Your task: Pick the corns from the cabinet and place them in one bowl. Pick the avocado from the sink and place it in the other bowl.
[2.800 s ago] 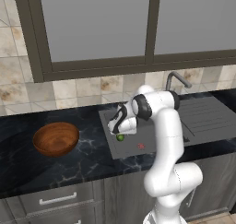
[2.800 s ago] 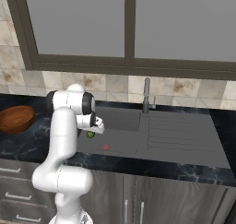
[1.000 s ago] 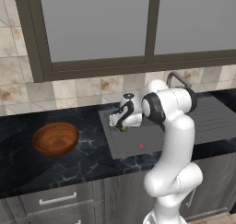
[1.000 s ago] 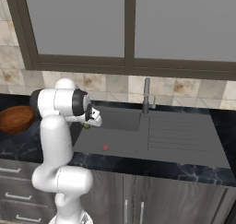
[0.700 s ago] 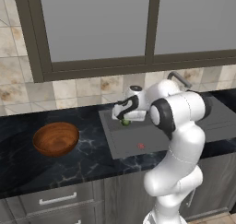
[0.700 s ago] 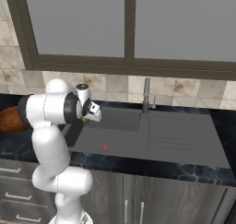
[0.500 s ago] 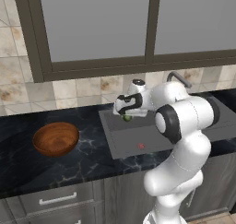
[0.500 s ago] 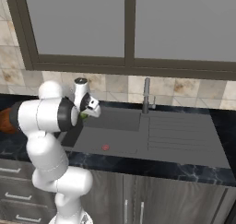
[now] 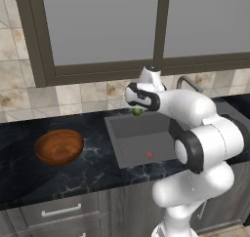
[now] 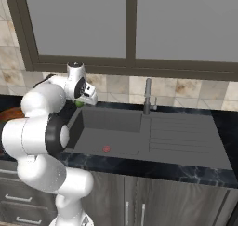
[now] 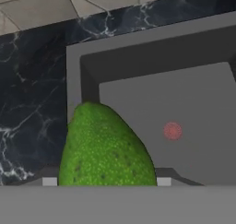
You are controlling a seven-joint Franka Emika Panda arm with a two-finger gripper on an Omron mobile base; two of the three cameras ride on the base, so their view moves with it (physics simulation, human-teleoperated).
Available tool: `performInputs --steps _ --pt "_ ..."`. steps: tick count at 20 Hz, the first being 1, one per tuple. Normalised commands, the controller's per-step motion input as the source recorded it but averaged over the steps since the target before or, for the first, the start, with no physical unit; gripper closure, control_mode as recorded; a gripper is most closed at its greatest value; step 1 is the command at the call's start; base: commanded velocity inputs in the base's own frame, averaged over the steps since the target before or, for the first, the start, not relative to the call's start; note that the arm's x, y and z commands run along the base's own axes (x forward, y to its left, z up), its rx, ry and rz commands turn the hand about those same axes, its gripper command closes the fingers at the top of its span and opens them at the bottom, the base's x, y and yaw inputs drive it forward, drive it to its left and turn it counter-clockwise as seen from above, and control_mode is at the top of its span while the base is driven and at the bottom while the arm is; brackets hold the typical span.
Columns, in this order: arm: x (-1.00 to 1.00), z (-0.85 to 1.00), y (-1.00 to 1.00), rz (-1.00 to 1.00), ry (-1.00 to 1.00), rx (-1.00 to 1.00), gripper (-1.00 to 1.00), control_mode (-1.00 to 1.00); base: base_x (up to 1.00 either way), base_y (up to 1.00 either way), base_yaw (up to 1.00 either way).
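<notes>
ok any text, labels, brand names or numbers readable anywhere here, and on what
None: no words, labels or numbers on the avocado, the sink, the wooden bowl, the faucet or the window panels.

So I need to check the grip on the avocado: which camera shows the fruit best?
The hand view: the avocado looms large there, its pebbled green skin clear, above the sink. The left base view shows just a small green bit under the pincer; the right base view gives a green sliver beside the white wrist.
</notes>
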Motion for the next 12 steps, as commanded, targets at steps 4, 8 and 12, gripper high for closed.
performInputs --steps 4,8,12 --pt "-0.33 0.38 0.32 0.08 -0.07 0.09 1.00 -1.00 0.00 0.00 0.00" --pt "-0.40 0.06 0.66 0.10 -0.11 0.09 1.00 -1.00 0.00 0.00 0.00" --pt "-0.16 -0.04 0.96 0.07 -0.01 -0.01 1.00 -1.00 0.00 0.00 0.00"
